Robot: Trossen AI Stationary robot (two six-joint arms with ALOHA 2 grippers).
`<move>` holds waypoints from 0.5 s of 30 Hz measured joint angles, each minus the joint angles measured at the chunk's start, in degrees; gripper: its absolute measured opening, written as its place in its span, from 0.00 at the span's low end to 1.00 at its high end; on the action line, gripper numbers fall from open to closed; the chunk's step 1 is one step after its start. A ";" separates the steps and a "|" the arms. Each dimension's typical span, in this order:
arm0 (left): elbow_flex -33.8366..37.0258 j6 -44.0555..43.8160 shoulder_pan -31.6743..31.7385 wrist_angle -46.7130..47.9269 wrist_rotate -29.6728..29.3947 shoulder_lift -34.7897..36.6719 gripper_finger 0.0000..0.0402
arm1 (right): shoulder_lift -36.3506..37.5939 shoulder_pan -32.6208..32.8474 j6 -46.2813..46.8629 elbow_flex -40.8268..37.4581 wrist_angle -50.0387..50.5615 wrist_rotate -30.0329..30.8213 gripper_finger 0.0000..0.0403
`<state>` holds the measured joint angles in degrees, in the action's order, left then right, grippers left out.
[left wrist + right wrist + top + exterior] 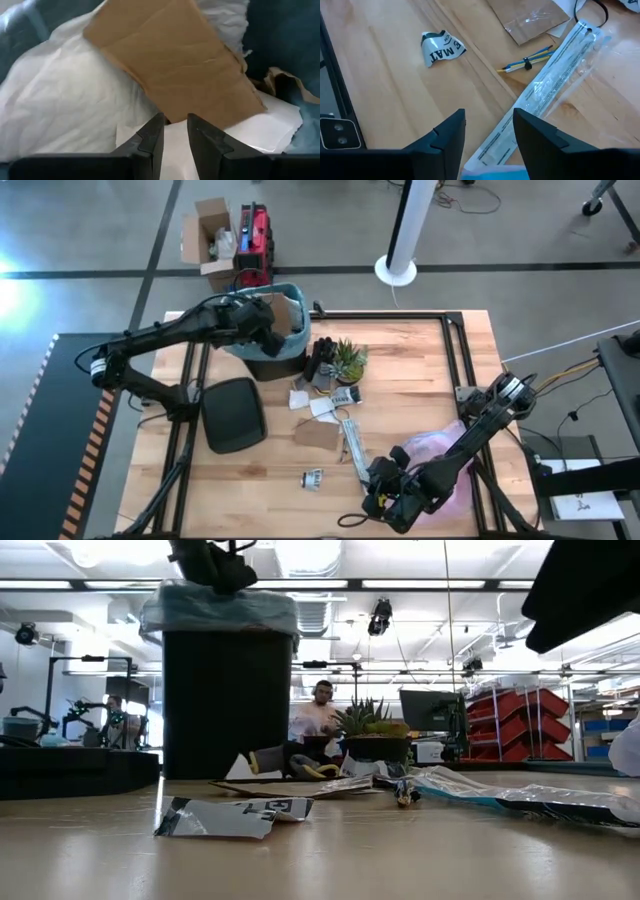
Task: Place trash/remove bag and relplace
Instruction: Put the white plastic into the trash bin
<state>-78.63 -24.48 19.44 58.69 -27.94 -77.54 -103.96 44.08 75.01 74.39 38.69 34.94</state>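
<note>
Some trash (pixel 170 65) is sitting inside the teal bag (pixel 285 292) lining the bin, left gripper (pixel 175 131) hovering slightly parted over it, right gripper (pixel 489 127) spread empty above the long plastic wrapper (pixel 555 85); bag swap isn't starting.

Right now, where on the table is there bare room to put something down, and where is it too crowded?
Bare wood lies right of the plant up to the table rail, and along the front left between the black lid and the crumpled wrapper. The middle is crowded: papers, brown paper and a long clear packet below the bin.
</note>
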 joint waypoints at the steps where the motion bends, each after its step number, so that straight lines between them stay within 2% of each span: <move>1: -0.57 0.84 -0.02 -0.09 -1.29 -0.07 0.17 | 0.00 -0.08 -0.02 0.00 -0.04 -0.31 0.38; 4: -2.42 2.59 0.00 -0.78 -6.30 -0.47 0.16 | 0.00 -0.11 -0.20 0.00 -0.01 -0.53 0.37; 10: -8.82 3.00 0.07 -0.65 -21.53 -0.15 0.15 | 0.00 -0.09 0.01 0.00 -0.10 -0.53 0.34; 12: -10.10 2.99 0.07 -0.66 -23.63 -0.11 0.16 | 0.00 -0.09 0.00 0.00 -0.09 -0.51 0.33; 15: -11.22 2.08 0.03 -0.93 -23.69 0.24 0.18 | 0.00 -0.09 -0.03 0.00 -0.03 -0.46 0.32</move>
<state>-89.85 -22.40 19.47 57.76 -51.63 -77.30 -103.96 43.99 74.98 74.39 38.66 34.48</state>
